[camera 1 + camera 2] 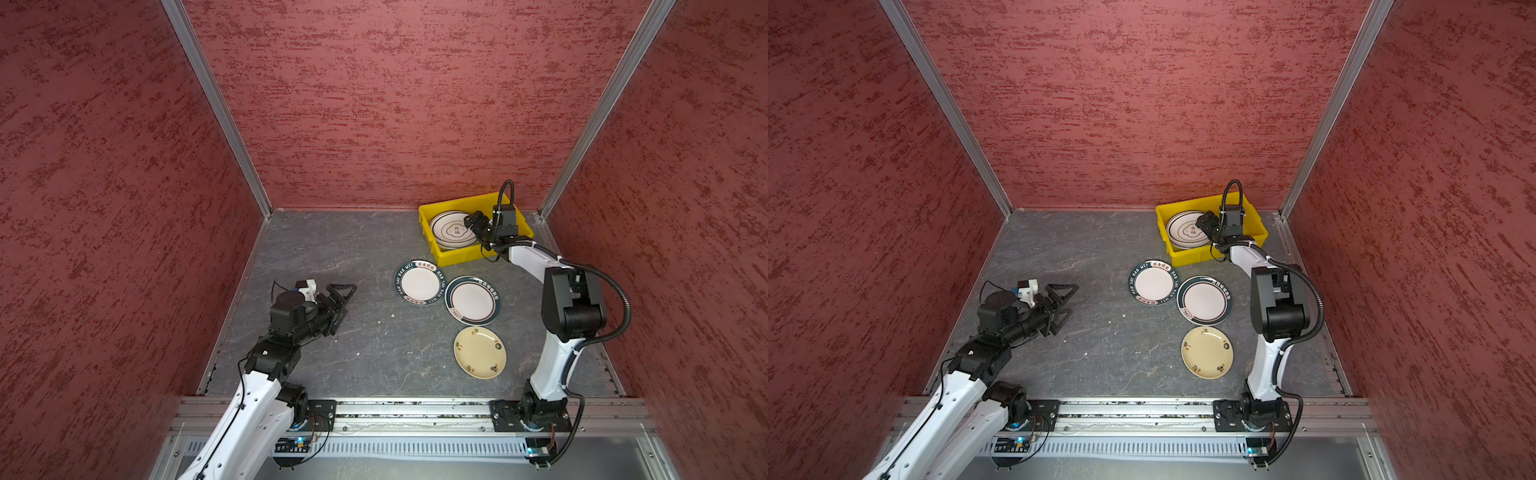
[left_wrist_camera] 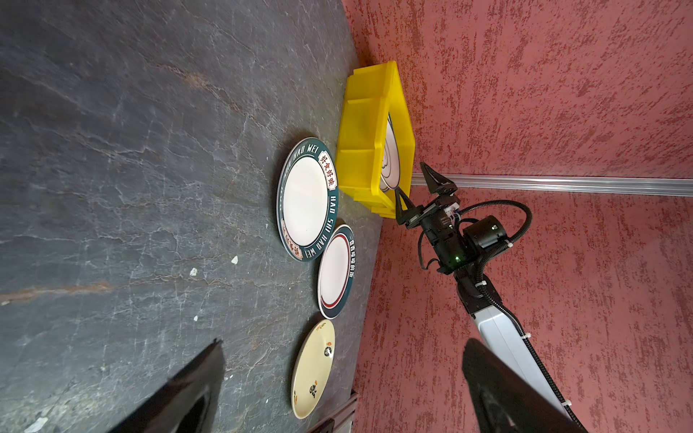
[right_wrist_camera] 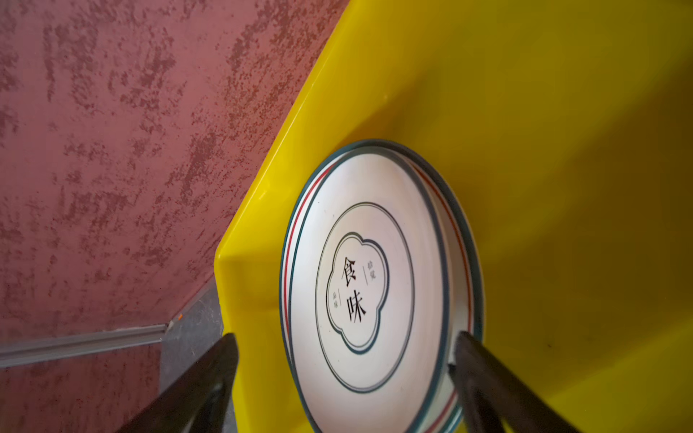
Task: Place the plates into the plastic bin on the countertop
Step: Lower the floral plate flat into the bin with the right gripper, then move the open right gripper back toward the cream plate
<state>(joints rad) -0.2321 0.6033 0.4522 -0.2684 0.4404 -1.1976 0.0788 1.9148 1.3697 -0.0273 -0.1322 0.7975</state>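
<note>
The right gripper (image 3: 345, 337) is seen spread wide and empty above the plastic bin (image 1: 441, 254). Its 2 fingers (image 3: 210, 375) are set either side of the stack of plates (image 3: 367, 285), which lies flat in the left half of the bin as both top views show it. Whether the finger beside the stack's rim touches it cannot be told. The bin is set at the far right of the countertop (image 1: 332, 249), close to the back wall (image 1: 395, 124). 3 plates lie on the countertop in front of the bin:
- a green-rimmed lettered plate (image 1: 419, 282) is placed just before the bin's front wall
- a second green-rimmed plate (image 1: 472, 300), ringed in red, is touching it at the rim
- a cream plate (image 1: 480, 352) is found nearer the robot, apart from both

The left gripper (image 1: 345, 308) is held wide open and turned on its side, with nothing between its jaws, above the left part of the countertop, well apart from all plates
</note>
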